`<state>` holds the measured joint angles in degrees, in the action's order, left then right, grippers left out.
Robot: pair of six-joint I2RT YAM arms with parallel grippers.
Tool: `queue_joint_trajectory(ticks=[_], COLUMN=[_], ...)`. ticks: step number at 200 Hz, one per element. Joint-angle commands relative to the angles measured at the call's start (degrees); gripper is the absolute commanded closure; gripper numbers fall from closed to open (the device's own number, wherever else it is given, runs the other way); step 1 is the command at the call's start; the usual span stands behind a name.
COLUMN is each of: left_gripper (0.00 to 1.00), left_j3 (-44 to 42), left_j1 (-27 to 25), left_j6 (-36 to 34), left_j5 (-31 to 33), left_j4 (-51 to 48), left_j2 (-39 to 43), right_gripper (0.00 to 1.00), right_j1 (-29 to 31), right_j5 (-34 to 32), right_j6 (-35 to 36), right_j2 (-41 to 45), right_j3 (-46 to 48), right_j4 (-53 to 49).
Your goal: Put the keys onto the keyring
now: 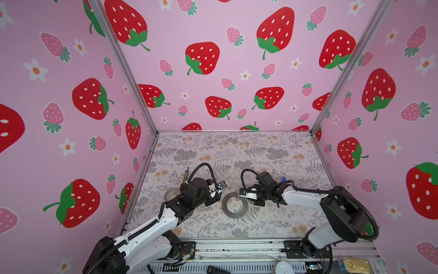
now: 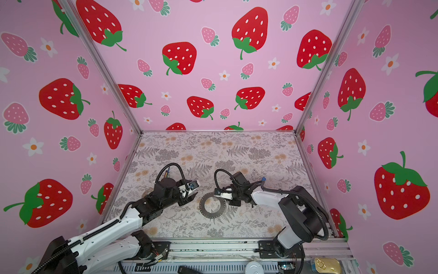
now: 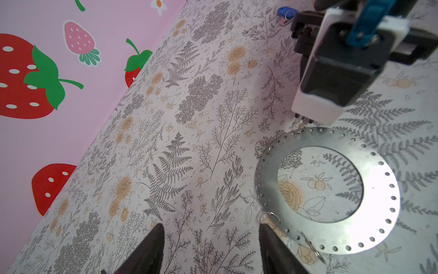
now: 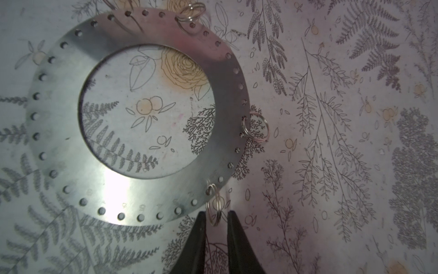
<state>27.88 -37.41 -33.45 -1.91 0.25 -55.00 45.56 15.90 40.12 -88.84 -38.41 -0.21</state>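
Narrowly, loop (image 4: pixel 213 205) (on keyring (image 4: pixel 59 151)), between right jaws

Left arm (image 1: pixel 147 230) and right arm (image 1: pixel 298 195): white shells over black joints. A black ribbed cable (image 1: pixel 204 163) loops at each wrist. A white end block carries a blue connector (image 3: pixel 369 23). The fingers (image 4: pixel 196 246) are black and tapered.

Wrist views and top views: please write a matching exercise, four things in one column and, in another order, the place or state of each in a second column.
1 left gripper
2 right gripper
3 blue key tag
4 keyring

A flat on the table, holes around its rim
B jaws wide apart, nothing between them
C on the table beyond the right arm, away from the keyring
D jaws narrow, small silver ring between them

Pairs: 1-B, 2-D, 3-C, 4-A
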Motion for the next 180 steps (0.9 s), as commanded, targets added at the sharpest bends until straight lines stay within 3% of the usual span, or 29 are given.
queue_joint_trajectory(ticks=[1, 66, 120, 168, 180], left_gripper=[0.35, 0.34, 0.34, 0.35, 0.38], left_j3=[0.37, 0.77, 0.69, -1.02, -1.79], left_j1=[-0.20, -0.30, -0.29, -0.30, -0.47], left_j6=[-0.91, -0.84, -0.66, 1.38, 2.06], left_j5=[-0.17, -0.20, -0.17, -5.62, -10.08], left_j4=[1.24, 0.63, 0.94, 4.84, 6.79], left_j2=[-0.64, -1.68, -1.05, 4.64, 7.13], right_gripper=[0.81, 0.96, 1.00, 1.00, 1.00], right_j1=[0.68, 0.93, 0.97, 1.02, 1.00], right_j5=[0.29, 1.00, 2.26, 6.15, 7.97], right_j6=[1.08, 2.23, 4.25, 10.22, 12.17], right_j2=[-0.85, -0.83, 3.54, 14.38, 16.51], right_j3=[-1.34, -1.28, 1.14, 6.24, 6.09], right_j4=[-2.25, -2.95, 0.35, 8.34, 7.57])
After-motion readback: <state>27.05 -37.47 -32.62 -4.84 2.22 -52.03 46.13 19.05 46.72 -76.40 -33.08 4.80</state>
